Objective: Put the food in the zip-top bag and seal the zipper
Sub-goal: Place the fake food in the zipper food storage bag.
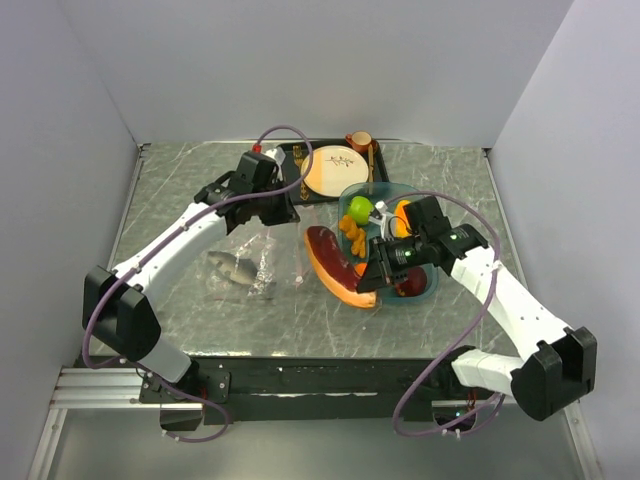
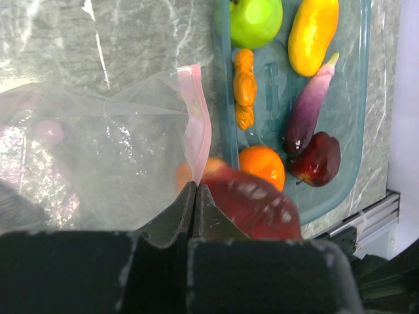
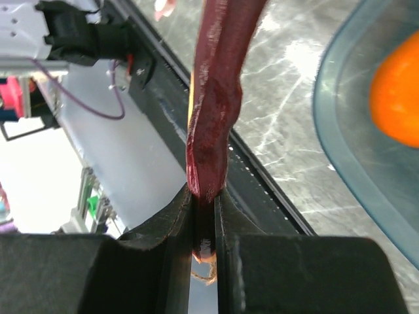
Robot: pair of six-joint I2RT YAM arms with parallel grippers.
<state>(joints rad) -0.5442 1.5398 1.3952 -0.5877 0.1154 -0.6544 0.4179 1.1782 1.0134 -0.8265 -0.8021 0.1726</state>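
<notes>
— Your hands?
— My left hand [image 2: 194, 196] is clenched on the pale pink zipper [image 2: 196, 124] of the clear, crinkly zip-top bag [image 2: 98, 150], which lies toward the desk's [image 1: 180, 170] left edge. My right hand [image 3: 204, 203] grasps one dark-red slice [image 3: 216, 85].
— The tray [image 2: 272, 78]?
— One green apple [image 2: 256, 21], one orange [image 2: 262, 167], one eggplant [image 2: 304, 114].

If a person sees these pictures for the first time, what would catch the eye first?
The large dark red slice, clamped in the right gripper, is between the teal tray and the clear bag. In the tray, the bright green apple stands out. To the left, the left gripper is shut on the clear bag at its pink strip.
</notes>
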